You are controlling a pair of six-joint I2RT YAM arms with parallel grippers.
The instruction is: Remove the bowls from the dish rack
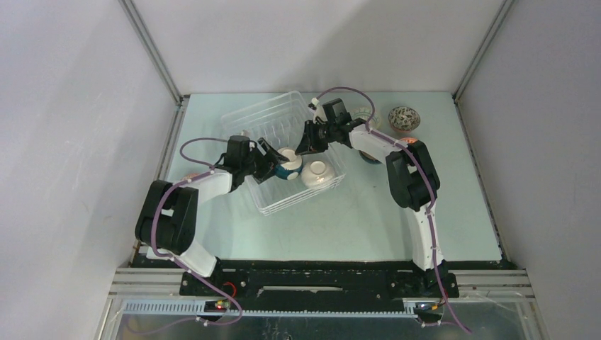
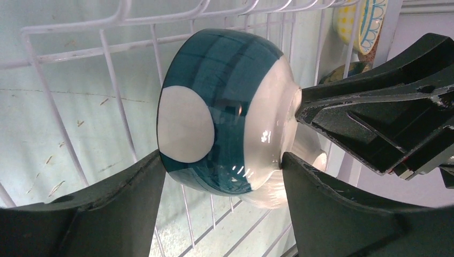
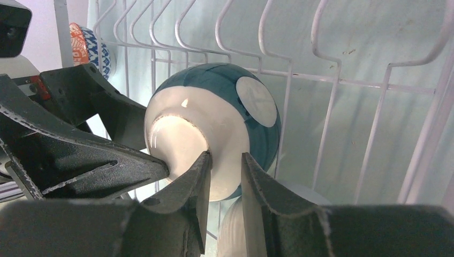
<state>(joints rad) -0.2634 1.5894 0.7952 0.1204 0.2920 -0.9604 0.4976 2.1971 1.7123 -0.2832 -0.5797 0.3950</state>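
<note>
The dish rack (image 1: 262, 113) of white wire sits mid-table. A dark teal bowl (image 1: 289, 165) with white spots lies on its side among the tines, between both grippers. My left gripper (image 1: 275, 161) spans it: one finger (image 2: 144, 182) touches the rim and the other (image 2: 300, 182) presses the white base of the teal bowl (image 2: 225, 107). My right gripper (image 3: 226, 158) reaches to the foot ring of the teal bowl (image 3: 230, 112) from the far side. A white bowl (image 1: 319, 172) rests in the rack beside it.
A patterned bowl (image 1: 404, 118) and a pale one (image 1: 365, 113) stand on the table at the back right. Another bowl (image 1: 370, 156) is half hidden under the right arm. A red-rimmed bowl (image 1: 190, 177) peeks out behind the left arm. Rack wires (image 3: 332, 80) surround both grippers.
</note>
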